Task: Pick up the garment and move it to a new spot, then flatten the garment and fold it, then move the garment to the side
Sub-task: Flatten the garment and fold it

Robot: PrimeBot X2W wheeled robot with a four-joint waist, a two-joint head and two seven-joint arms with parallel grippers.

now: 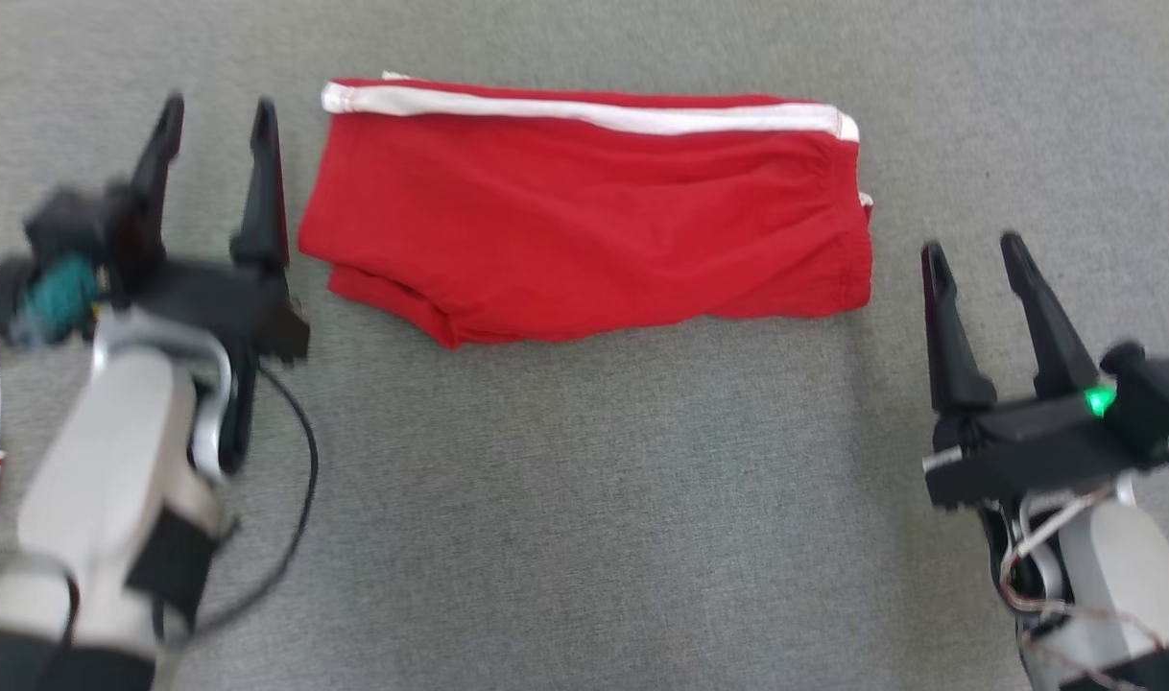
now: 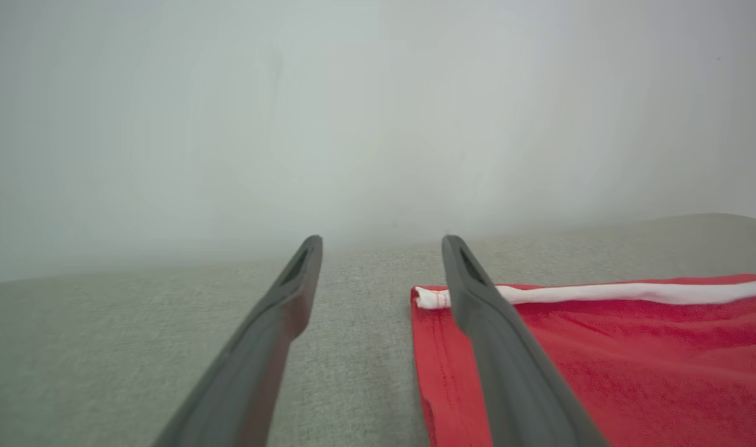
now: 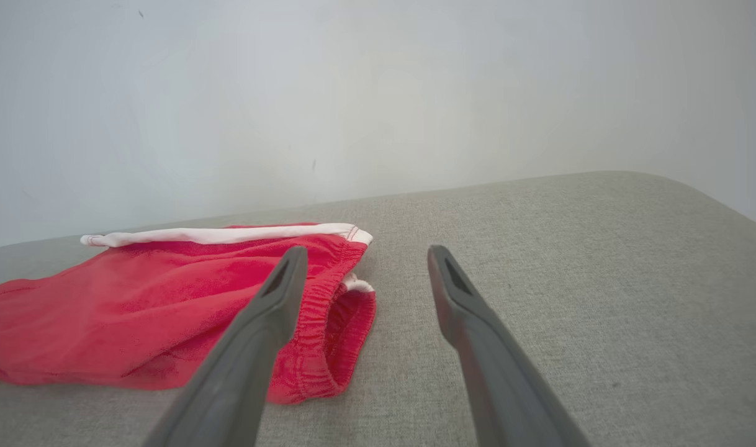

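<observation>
Roughly between left claw (image 1: 218, 104) and right claw (image 1: 972, 246) lies the garment (image 1: 584, 240).

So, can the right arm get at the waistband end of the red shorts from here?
Probably yes. Its jaws stand open just beside the shorts' waistband end, with bare grey surface between them and nothing in the way.

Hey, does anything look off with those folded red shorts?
Only slightly: the red shorts lie folded unevenly. An under layer pokes out along the near left edge, and a white bit peeks past the waistband end on the right.
</observation>
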